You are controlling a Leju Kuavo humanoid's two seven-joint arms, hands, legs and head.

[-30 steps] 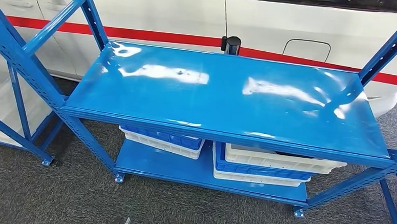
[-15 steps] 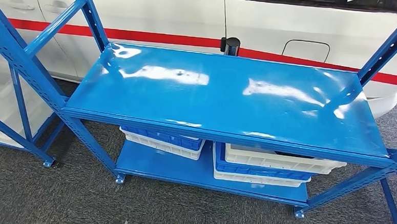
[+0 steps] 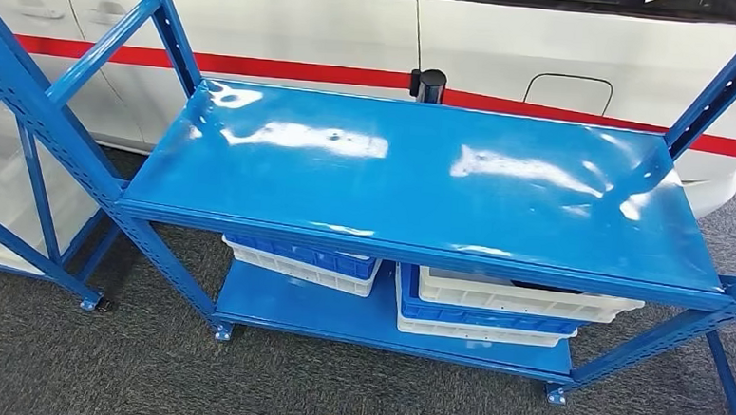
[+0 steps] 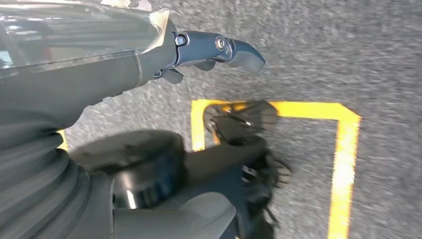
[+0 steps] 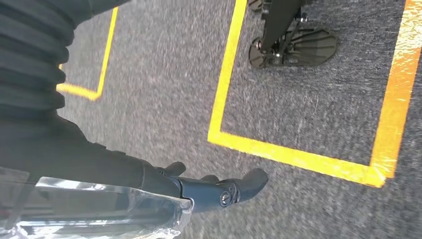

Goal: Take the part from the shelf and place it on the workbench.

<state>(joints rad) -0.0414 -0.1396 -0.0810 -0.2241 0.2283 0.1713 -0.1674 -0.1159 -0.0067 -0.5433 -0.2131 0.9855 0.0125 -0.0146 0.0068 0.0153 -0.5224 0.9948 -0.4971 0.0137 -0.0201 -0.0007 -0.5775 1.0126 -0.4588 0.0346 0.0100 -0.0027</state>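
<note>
1. Head view: a blue metal shelf (image 3: 423, 172) stands before a white car (image 3: 543, 55) with a red stripe. Its glossy upper board carries only glare; the part cannot be picked out on it. On the lower board sit stacked blue and white trays (image 3: 492, 304), one stack to the left and one to the right. Grey carpet (image 3: 99, 365) lies beneath.
2. Left wrist view: the left hand (image 4: 214, 50) hangs over grey carpet, its fingers (image 4: 244, 52) stretched out and holding nothing. Yellow floor tape (image 4: 343, 164) marks a box below.
3. Right wrist view: the right hand (image 5: 219, 191) hangs above the carpet, fingers (image 5: 251, 181) extended and holding nothing, near yellow tape lines (image 5: 298, 157).
</note>
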